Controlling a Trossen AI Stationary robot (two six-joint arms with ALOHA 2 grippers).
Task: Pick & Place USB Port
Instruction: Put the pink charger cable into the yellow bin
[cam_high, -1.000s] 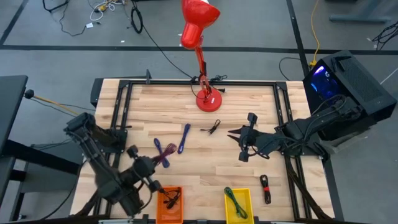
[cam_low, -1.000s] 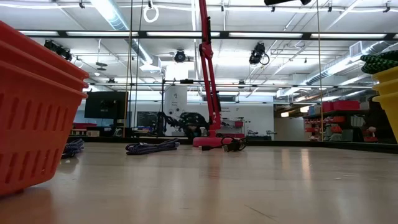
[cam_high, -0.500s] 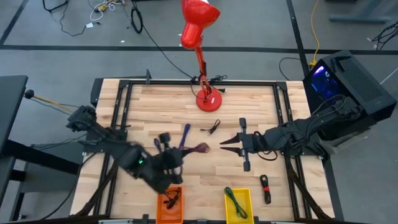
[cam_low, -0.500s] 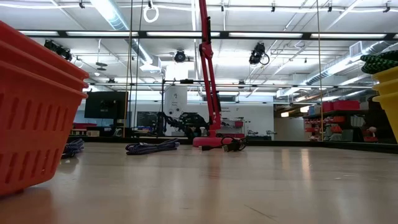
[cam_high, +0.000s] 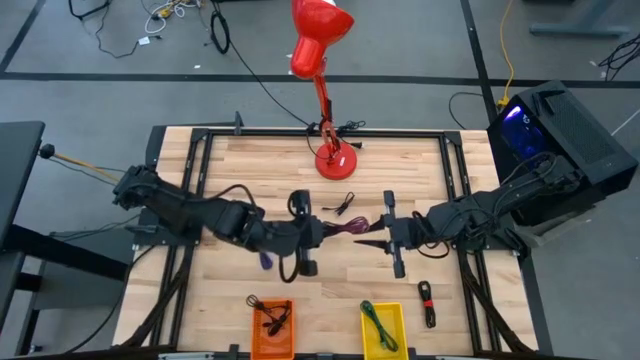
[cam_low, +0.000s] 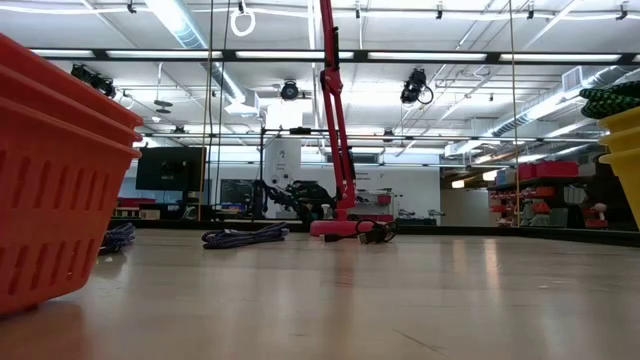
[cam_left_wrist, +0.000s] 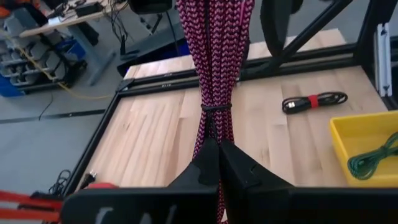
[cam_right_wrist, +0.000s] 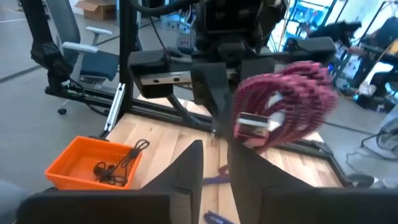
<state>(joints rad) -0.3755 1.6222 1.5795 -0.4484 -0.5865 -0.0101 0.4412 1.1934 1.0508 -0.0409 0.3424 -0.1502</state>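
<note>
A magenta braided USB cable bundle (cam_high: 348, 227) hangs in the air over the table's middle, bound by a black tie (cam_left_wrist: 214, 107). Its silver plug (cam_right_wrist: 252, 124) faces the right wrist camera. My left gripper (cam_high: 322, 232) is shut on the bundle's near end. My right gripper (cam_high: 372, 238) points at the bundle from the table's right. It stands a little apart from the bundle, its fingers (cam_right_wrist: 193, 163) slightly open with nothing between them. Neither gripper shows in the low view. My left gripper pinches one end of the coiled bundle (cam_left_wrist: 211, 134) between its two shut fingers, several strands together. The fingers come nearly level from the table's left and lie along the bundle. The bundle reaches out past the fingertips toward my right gripper, lifted clear of the table.
At the near edge stand an orange basket (cam_high: 272, 325) holding a black cable and a yellow basket (cam_high: 383, 328) holding a green one. A black cable with a red tie (cam_high: 427, 303), a purple cable (cam_high: 265, 261), a small black cable (cam_high: 342, 205) and the red lamp's base (cam_high: 335, 160) are on the table.
My left gripper has swung from near the orange basket toward the table's middle and risen, rolling its wrist. It has carried the magenta bundle up off the table toward my right gripper. My right gripper has turned level to point at the bundle.
</note>
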